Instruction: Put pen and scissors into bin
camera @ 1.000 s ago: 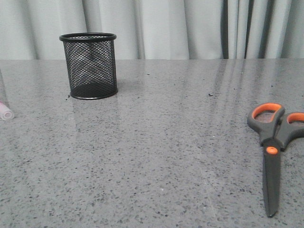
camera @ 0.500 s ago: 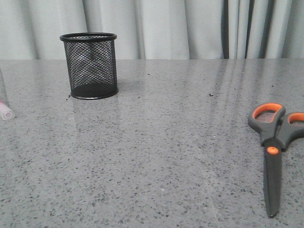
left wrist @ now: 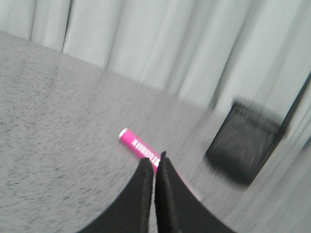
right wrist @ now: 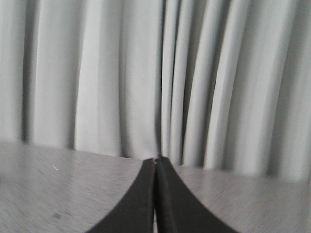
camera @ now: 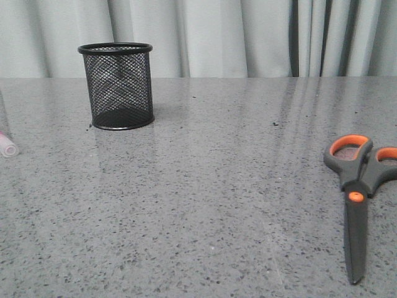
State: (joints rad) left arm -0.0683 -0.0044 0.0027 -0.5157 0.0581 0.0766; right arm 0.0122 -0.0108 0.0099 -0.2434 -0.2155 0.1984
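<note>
Nothing had yet gone into the black mesh bin (camera: 116, 85), which stood upright and empty on the grey speckled table (camera: 205, 205) before the pale curtain (camera: 248, 37). The left gripper (left wrist: 154, 162) was clenched, its two dark fingers pressed tip to tip with nothing between them, and the magenta pen (left wrist: 140, 149) lay flat on the table just beyond those tips, its white end pointing toward them; the bin appeared blurred (left wrist: 244, 144) farther off, beyond the fingers and to one side. That the fingers pointed straight at the pen suggested the left arm was lining up on it as the first object, though they would have to part before they could straddle the barrel. In the front view only the pen's white end (camera: 7, 146) showed at the table's left edge. The right gripper (right wrist: 155, 161) was likewise closed on nothing, its fingers aimed at the curtain over bare table, no task object near them. The scissors (camera: 358, 186) lay flat and shut far to the right, handles toward the curtain, well apart from the bin, probably left for the right arm.
</note>
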